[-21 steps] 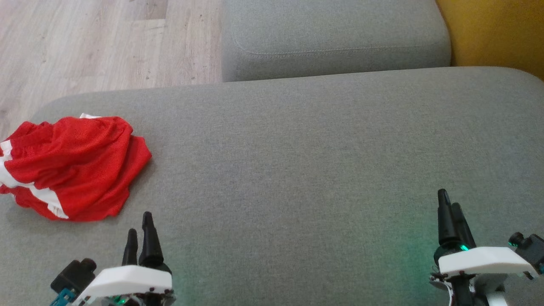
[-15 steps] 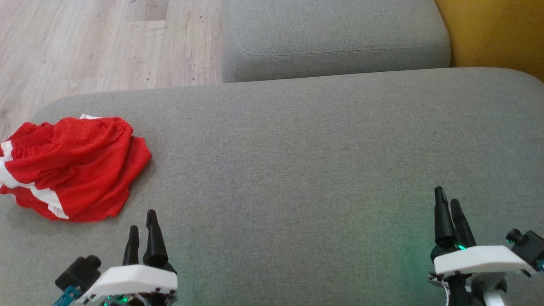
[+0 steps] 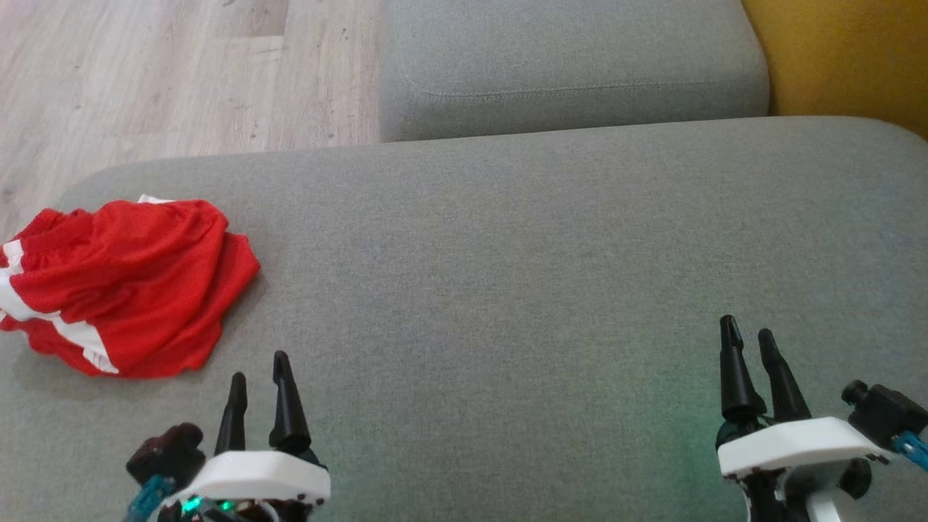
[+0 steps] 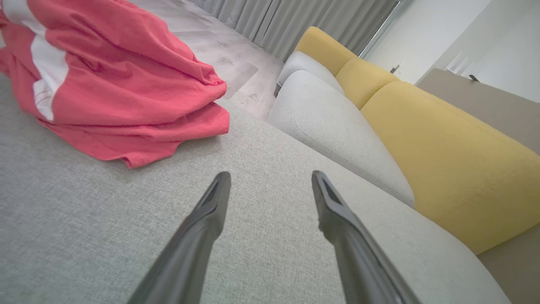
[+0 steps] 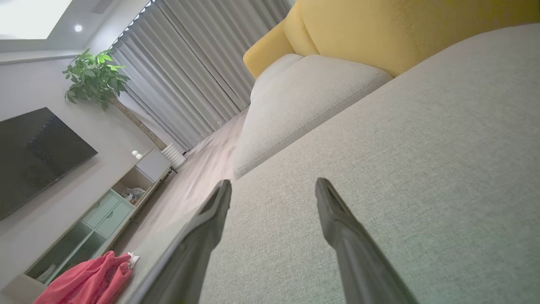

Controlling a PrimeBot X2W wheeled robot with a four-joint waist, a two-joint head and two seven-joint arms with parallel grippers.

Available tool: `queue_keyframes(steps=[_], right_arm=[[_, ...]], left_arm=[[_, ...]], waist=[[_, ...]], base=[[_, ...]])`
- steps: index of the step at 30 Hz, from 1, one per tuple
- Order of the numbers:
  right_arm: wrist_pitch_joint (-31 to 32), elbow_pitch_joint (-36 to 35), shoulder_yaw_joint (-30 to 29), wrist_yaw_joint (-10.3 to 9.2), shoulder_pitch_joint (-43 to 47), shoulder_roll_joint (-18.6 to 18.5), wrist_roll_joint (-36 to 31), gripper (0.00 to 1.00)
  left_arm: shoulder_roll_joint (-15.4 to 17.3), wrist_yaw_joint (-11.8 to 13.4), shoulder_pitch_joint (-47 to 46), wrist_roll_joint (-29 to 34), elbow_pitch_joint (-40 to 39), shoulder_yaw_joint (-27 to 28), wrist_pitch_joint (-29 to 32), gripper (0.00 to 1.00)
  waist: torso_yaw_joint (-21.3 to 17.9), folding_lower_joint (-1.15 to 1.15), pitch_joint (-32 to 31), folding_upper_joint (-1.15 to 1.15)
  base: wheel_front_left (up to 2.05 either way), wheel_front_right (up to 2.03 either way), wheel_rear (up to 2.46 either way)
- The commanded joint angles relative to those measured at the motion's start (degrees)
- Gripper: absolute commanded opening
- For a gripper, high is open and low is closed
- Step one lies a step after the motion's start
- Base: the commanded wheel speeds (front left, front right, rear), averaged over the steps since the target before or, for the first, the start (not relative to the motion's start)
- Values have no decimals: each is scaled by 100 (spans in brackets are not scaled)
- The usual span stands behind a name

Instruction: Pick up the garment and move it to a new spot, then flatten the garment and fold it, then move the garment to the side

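- Your garment [image 3: 123, 286] lies in a crumpled heap at the far left end of the seat [image 3: 507, 254]. It is red with white stripes, and the wooden floor [image 3: 145, 72] is just past it.
- The left gripper [image 3: 259, 366] sits low at the near edge with its fingers spread wide and nothing between them.
- It is over bare grey fabric, near the garment's right hem but not touching it.
- In your left wrist view, the red folds lie up and to the left of the fingertips, with a strip of seat between.
- The right gripper [image 3: 745, 326] is at the near right, well apart from the garment. Its jaws are wide open too, and it holds nothing.
- In the right wrist view, the garment is a small red heap far along the seat at the lower left.
- You cannot tell whether either set of fingertips touches the fabric below.
- Behind the seat there is a second grey cushion [image 3: 573, 65] and a yellow backrest [image 3: 848, 51] at the top right.
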Motion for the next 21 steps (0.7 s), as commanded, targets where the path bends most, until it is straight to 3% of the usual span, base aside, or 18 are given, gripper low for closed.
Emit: queue_keyframes(steps=[1, 21], right_arm=[[-96, -252, 109, -3, -146, -60, -191, 100], [-450, -321, 336, -3, -62, -72, -1814, 100]], left_arm=[[55, 48, -281, 183, -227, 37, -97, 100], [97, 371, -257, 1631, -289, -345, -449, 100]], waist=[[3, 0, -3, 0], [47, 0, -111, 0]], base=[[0, 0, 0], [0, 0, 0]])
